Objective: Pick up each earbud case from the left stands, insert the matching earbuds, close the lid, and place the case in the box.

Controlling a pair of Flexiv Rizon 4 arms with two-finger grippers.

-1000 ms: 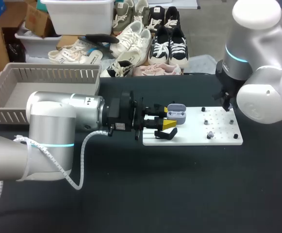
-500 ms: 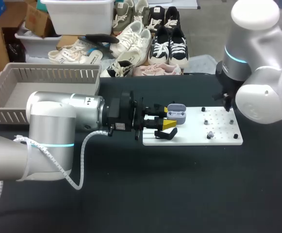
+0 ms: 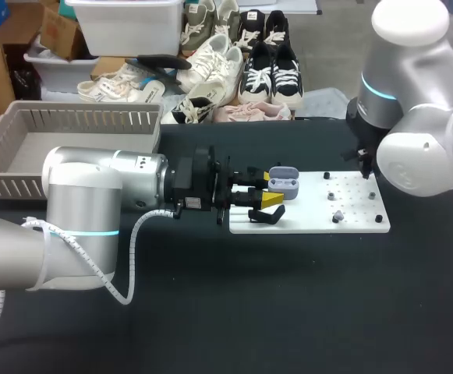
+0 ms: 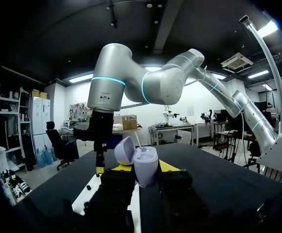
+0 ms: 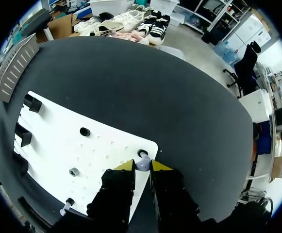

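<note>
Black table (image 3: 210, 312): left gripper (image 4: 141, 167) pinches the open-lidded case (image 4: 146, 162); right gripper (image 5: 141, 164) pinches an earbud (image 5: 141, 166) (lavender).

Left hand (image 3: 267, 189) lies level over left end of white pegboard (image 3: 312, 222), open lavender earbud case (image 3: 284, 181) at its yellow tips. Right hand (image 3: 364, 164) over pegboard's far right corner. Grey basket (image 3: 78, 118) at surface's (image 3: 288, 312) far left corner.

My head camera sits above and behind me, looking down on the counter (image 3: 288, 296). The left wrist camera skims low along my left tool (image 4: 144, 167) toward my right arm (image 4: 131, 82). The right wrist camera looks steeply down past my right tool (image 5: 143, 166), close in. All three share the white board (image 3: 304, 210).
</note>
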